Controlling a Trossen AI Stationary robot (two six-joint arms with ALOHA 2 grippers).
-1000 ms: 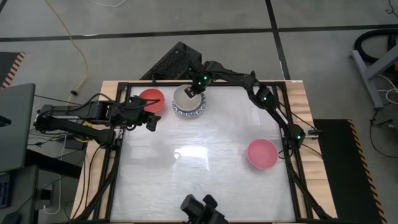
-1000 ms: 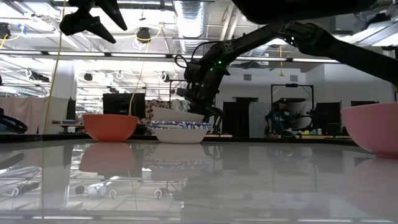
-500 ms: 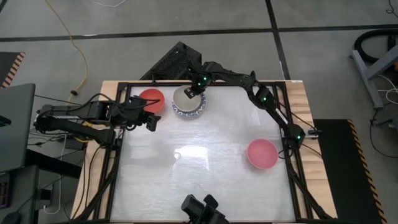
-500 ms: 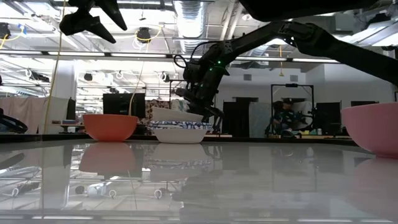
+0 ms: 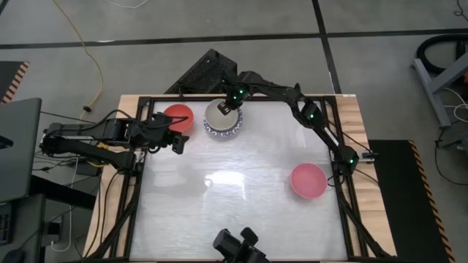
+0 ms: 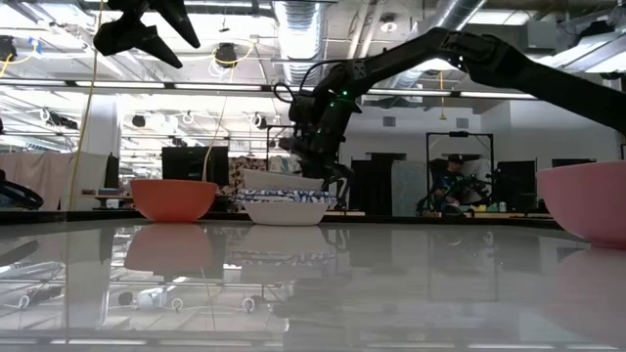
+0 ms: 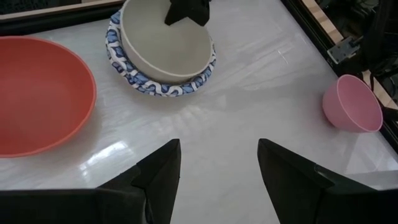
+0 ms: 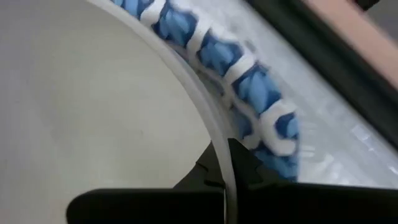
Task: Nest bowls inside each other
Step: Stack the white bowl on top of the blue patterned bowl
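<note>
A plain cream bowl (image 5: 219, 114) sits inside nested white bowls with blue-patterned rims (image 5: 221, 131) at the table's far middle; their number does not show. My right gripper (image 5: 229, 107) is shut on the cream bowl's rim. A red bowl (image 5: 178, 115) stands on the table to the left of the stack. A pink bowl (image 5: 308, 180) stands near the right edge. My left gripper (image 7: 217, 168) hangs open above the table's left side, near the red bowl, with nothing between its fingers. My right gripper pinches the cream bowl's rim (image 8: 219, 155) on its far right side, one finger inside the bowl and one outside. The fingers come from above, slanting down. The cream bowl's underside rests in the blue-rimmed bowl (image 7: 163, 86), its rim (image 6: 284, 182) standing just above the patterned rim.
The table's black frame (image 5: 139, 146) runs along the edges close to the bowls at the far side. The glossy white tabletop (image 5: 234, 197) lies between the stack and the pink bowl. A person (image 6: 452, 186) shows in the room behind.
</note>
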